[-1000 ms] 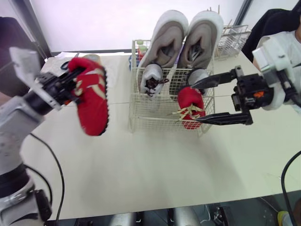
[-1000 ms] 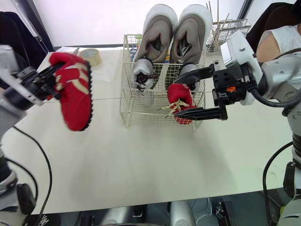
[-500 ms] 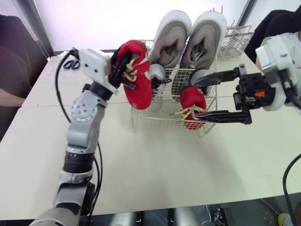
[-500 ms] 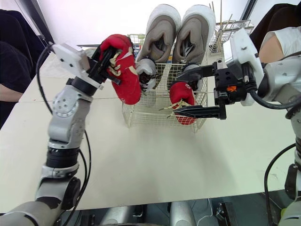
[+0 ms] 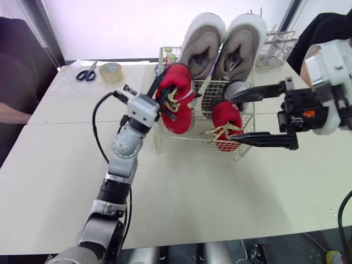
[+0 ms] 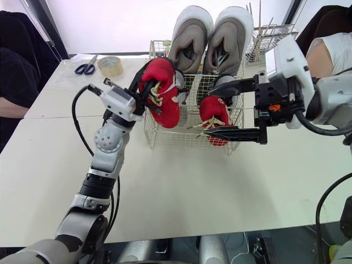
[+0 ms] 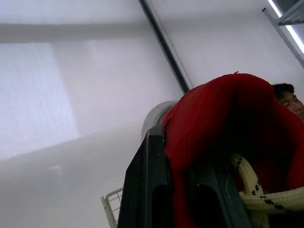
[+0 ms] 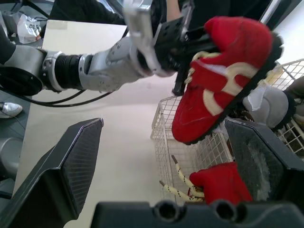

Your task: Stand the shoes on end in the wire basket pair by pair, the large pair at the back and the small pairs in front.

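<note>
Left jaws are clamped on the opening rim of a red shoe (image 5: 177,99), which hangs toe-down just beyond them, over the front left of the basket (image 5: 190,146). Its toe is at about rim level; whether it touches the wire cannot be told. Right jaws stand wide apart and empty beside the basket's right wall. The second red shoe (image 5: 226,124) is already on end at the front right, just ahead of their tips, with its laces (image 5: 210,132) poking through the mesh. The big pair (image 5: 223,41) stands at the back, well beyond both jaws. A grey shoe (image 5: 237,89) sits between the big pair and the second red shoe. Risks, as judged:
- The hold is on soft fabric far from the toe, so the shoe may swing or slip on the way down.
- The sole or toe may catch the rim or the hidden grey shoe behind it, leaving the shoe leaning instead of on end.
- Loose laces may snag the wire as the left jaws let go.
- The basket looks light, so a sideways push could slide it on the surface (image 5: 192,192) or into the right jaws
</note>
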{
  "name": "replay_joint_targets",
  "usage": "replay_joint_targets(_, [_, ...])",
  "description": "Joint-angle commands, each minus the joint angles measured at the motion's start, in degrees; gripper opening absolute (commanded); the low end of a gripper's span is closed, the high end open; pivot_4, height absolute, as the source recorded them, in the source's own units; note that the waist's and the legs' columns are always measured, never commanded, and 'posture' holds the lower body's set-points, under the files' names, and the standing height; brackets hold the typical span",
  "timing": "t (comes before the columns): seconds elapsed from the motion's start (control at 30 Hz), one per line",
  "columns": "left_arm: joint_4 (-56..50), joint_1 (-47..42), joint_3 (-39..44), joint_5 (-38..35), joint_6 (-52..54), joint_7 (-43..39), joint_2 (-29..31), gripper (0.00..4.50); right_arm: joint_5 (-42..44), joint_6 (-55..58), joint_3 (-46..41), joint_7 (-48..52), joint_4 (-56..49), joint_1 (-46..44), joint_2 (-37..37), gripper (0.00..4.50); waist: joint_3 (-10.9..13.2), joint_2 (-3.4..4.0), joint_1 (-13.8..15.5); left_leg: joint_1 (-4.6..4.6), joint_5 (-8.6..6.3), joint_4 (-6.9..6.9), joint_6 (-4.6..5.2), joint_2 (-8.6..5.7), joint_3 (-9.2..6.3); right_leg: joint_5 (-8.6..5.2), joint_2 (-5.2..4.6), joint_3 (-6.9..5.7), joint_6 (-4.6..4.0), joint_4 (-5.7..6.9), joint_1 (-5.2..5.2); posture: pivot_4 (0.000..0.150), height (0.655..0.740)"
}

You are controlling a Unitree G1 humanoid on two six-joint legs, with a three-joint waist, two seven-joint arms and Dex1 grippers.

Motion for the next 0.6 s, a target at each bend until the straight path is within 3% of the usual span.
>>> replay_joint_targets(0.03, [3.47,2.14,-1.08,2.89,-4.7,2.03,-0.44,0.03,1.06,-0.41,-2.51,-0.2,-0.87,-0.18,-1.33,4.5,0.0,0.0,-0.04,0.0,0.0,0.0,0.0,0.0,0.0,0.0,0.0,0.0,0.0,0.0,0.0,0.15,0.74])
replay_joint_targets(0.13, [7.39,3.88,-1.48,3.9,-7.7,3.32,-0.65,0.03,0.9,-0.91,-2.1,-0.16,-0.5,-0.23,-1.49,4.5,-0.01,0.0,0.03,-0.02,-0.01,0.04,0.01,0.01,-0.01,0.01,0.0,-0.01,0.02,0.02,-0.01,0.15,0.74])
replay_joint_targets(0.33, [9.84,7.49,-2.42,3.12,-9.33,1.93,0.76,2.6,0.44,-1.3,-0.86,-0.36,-0.21,-0.92,-1.07,4.5,-0.05,0.03,0.2,0.01,-0.05,0.04,-0.01,0.01,-0.01,0.01,0.0,-0.02,0.02,0.03,0.01,0.15,0.74])
replay_joint_targets(0.37, [9.05,8.04,-2.44,2.52,-8.98,1.3,1.25,3.25,0.28,-1.42,-0.65,-0.32,-0.1,-1.0,-1.06,4.5,-0.05,0.04,0.31,0.01,-0.07,0.1,-0.06,0.02,-0.01,0.01,0.0,-0.02,0.02,0.07,0.04,0.15,0.74])
replay_joint_targets(0.47, [2.1,11.71,-2.88,-1.47,-3.42,-3.75,4.77,4.46,-0.11,-1.77,-0.27,-0.01,0.31,-1.03,-1.14,4.5,-0.09,0.1,0.51,0.02,-0.11,0.21,-0.06,0.04,-0.01,0.01,0.0,-0.02,0.02,0.08,0.1,0.15,0.74])
replay_joint_targets(0.6, [-8.01,16.54,-2.17,-6.59,4.44,-7.96,8.95,4.46,-0.47,-2.33,-0.04,0.49,0.86,-0.89,-1.3,4.5,-0.12,0.15,0.59,0.01,-0.13,0.21,-0.03,0.06,-0.01,0.01,0.0,-0.02,0.01,0.07,0.06,0.15,0.74])
